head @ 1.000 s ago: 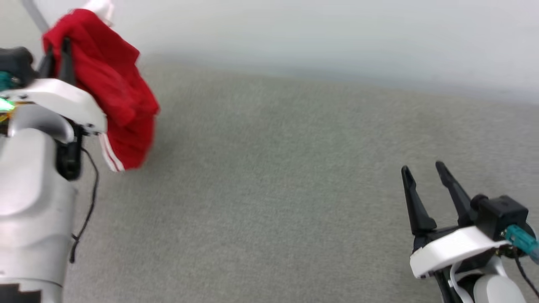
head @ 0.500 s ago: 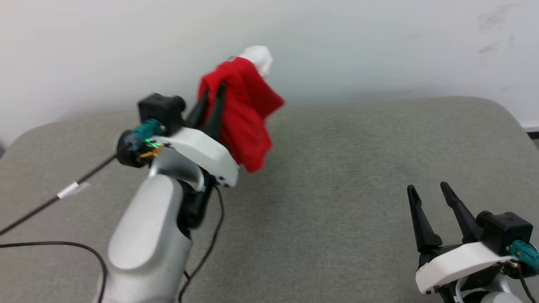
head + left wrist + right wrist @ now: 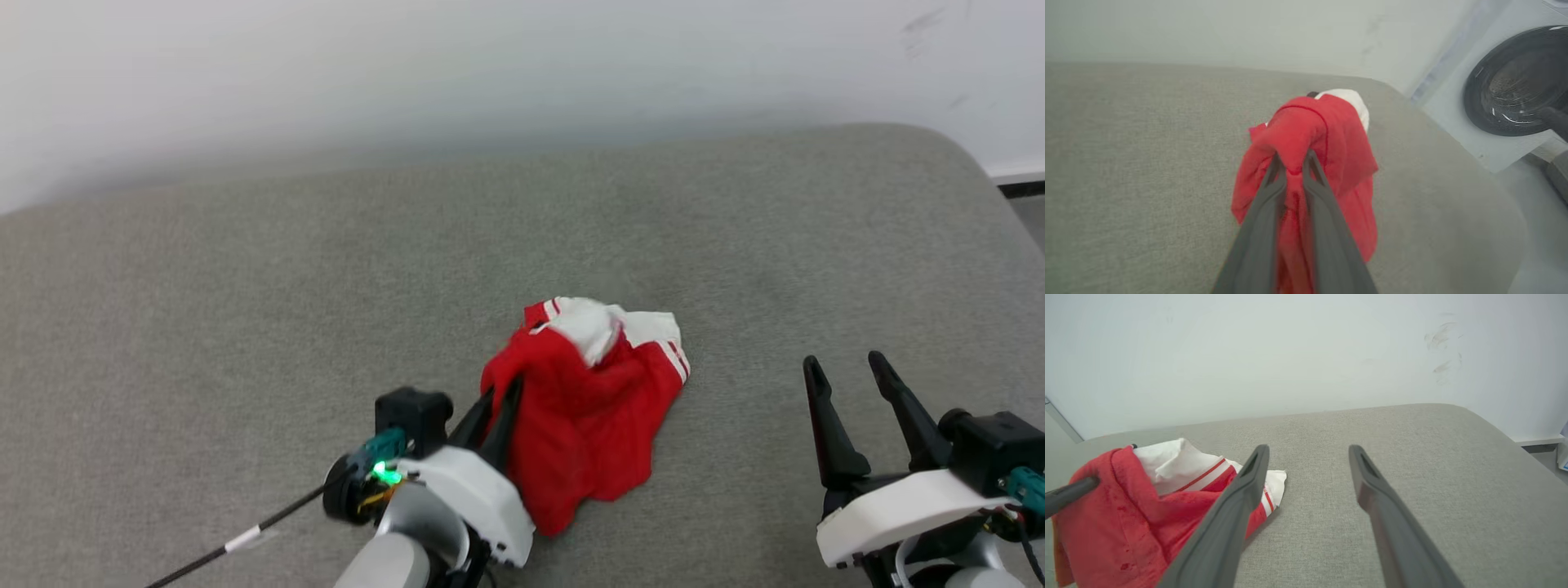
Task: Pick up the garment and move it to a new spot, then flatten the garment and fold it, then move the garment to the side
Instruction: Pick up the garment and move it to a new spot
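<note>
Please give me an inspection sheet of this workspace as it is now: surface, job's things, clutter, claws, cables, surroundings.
Surface: grey fabric cushion.
Job's things: red T-shirt, crumpled, resting on the cushion, white sleeves showing.
Clutter: nothing seen.
Claws: left claw shut on the T-shirt; right claw open, apart from it.
Cables: black cable with a white tag, beside the left arm.
Surroundings: white wall behind; washing machine beyond the cushion's corner.

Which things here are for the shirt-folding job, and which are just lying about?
For the job:
- red T-shirt, all bunched up
- left tool, shut on the shirt
- right tool, open, holding nothing
- grey padded top, where the work happens

Just about:
- washing machine
- black cable
</note>
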Available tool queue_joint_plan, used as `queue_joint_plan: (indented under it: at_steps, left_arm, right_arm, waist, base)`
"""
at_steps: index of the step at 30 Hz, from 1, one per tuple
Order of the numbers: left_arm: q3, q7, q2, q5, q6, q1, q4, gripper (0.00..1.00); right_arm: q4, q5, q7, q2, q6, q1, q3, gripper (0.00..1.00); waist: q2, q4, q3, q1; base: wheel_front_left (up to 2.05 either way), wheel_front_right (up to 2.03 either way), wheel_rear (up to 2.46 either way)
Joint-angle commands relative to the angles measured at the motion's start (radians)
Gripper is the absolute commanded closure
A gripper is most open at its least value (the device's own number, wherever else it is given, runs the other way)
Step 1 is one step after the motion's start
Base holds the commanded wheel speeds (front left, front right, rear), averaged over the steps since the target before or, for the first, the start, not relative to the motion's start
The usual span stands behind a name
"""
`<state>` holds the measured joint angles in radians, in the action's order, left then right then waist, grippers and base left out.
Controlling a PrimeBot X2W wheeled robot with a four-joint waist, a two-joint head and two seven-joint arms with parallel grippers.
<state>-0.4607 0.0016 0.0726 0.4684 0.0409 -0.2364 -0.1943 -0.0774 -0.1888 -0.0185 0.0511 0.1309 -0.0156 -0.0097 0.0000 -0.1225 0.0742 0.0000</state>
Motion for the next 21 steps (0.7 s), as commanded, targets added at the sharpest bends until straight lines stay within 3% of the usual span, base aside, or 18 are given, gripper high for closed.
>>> queue_joint_plan:
  at_steps: [1,2,3,4,5,11,14,21]
  left_arm:
    - [0.004,0.000,0.015,-0.001,0.013,0.023,-0.021,1.00]
    - [0.003,0.002,0.023,-0.004,0.013,0.034,-0.036,1.00]
    - [0.002,0.002,0.021,0.007,0.007,0.044,-0.050,0.73]
    - [0.001,0.001,0.022,0.013,0.002,0.048,-0.064,0.29]
    - [-0.003,-0.005,0.027,0.006,-0.003,0.045,-0.073,0.00]
    - [-0.019,-0.085,0.041,-0.026,-0.023,0.034,-0.083,0.00]
    - [-0.018,-0.145,0.052,-0.053,-0.010,0.034,-0.062,0.00]
    - [0.046,-0.199,0.081,-0.076,0.080,0.069,0.006,0.00]
  right_arm:
    - [-0.004,-0.002,0.004,-0.001,0.000,0.022,0.002,0.00]
    - [-0.003,0.000,0.007,-0.001,0.000,0.026,0.001,0.00]
    - [-0.002,0.000,0.008,-0.001,0.000,0.031,0.002,0.00]
    - [0.000,0.001,0.008,-0.001,0.000,0.037,0.005,0.00]
    - [0.002,0.002,0.009,-0.001,0.000,0.041,0.005,0.00]
    - [0.020,0.010,0.006,-0.001,0.000,0.038,0.000,0.00]
    - [0.025,0.012,0.003,-0.001,0.000,0.021,-0.005,0.00]
    - [0.009,0.024,-0.017,-0.001,0.000,-0.019,-0.019,0.00]
  waist:
    - [0.0000,0.028,0.037,0.0000]
    - [0.0000,0.036,0.043,0.0000]
    - [0.0000,0.044,0.049,0.0000]
    - [0.0000,0.050,0.053,0.0000]
    - [0.0000,0.056,0.055,0.0000]
    - [0.0000,0.086,0.023,0.0000]
    - [0.0000,0.099,-0.011,0.0000]
    - [0.0000,0.118,-0.077,0.0000]
  base:
    - [0.00,0.00,0.00]
    - [0.00,0.00,0.00]
    - [0.00,0.00,0.00]
    - [0.00,0.00,0.00]
    - [0.00,0.00,0.00]
    - [0.00,0.00,0.00]
    - [0.00,0.00,0.00]
    - [0.00,0.00,0.00]
